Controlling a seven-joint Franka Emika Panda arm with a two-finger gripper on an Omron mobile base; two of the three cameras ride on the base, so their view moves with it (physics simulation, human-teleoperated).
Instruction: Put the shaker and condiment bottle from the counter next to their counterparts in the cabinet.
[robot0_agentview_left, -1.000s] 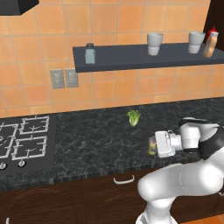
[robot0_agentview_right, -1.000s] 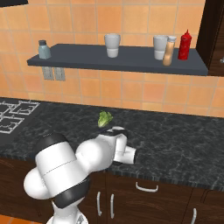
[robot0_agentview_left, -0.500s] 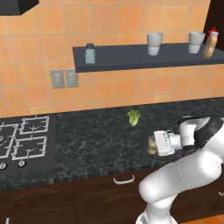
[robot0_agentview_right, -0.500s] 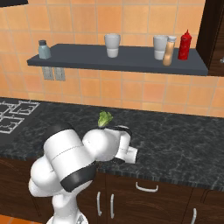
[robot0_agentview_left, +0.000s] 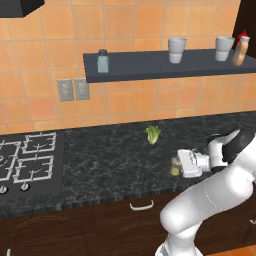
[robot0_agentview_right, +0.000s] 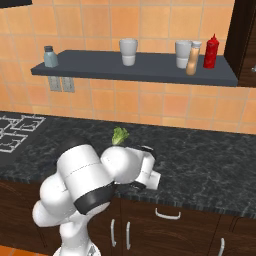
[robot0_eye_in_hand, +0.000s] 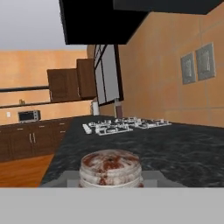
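Speckled black counter (robot0_agentview_left: 110, 160), shaker (robot0_agentview_left: 175, 167) near its front edge, fingers (robot0_agentview_left: 178, 165) clamped on shaker

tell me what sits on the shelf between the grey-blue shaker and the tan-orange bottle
Two pale cups: one cup mid-shelf, a second cup right beside the condiment bottle. The stretch from the grey-blue shaker to the first cup is bare. The right base view shows it.

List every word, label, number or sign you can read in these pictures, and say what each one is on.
None can be read.
Tan bottle on the shelf: its pale band shows no legible print.
Shaker on the counter: mottled cap, no lettering.
Microwave: too small to tell.
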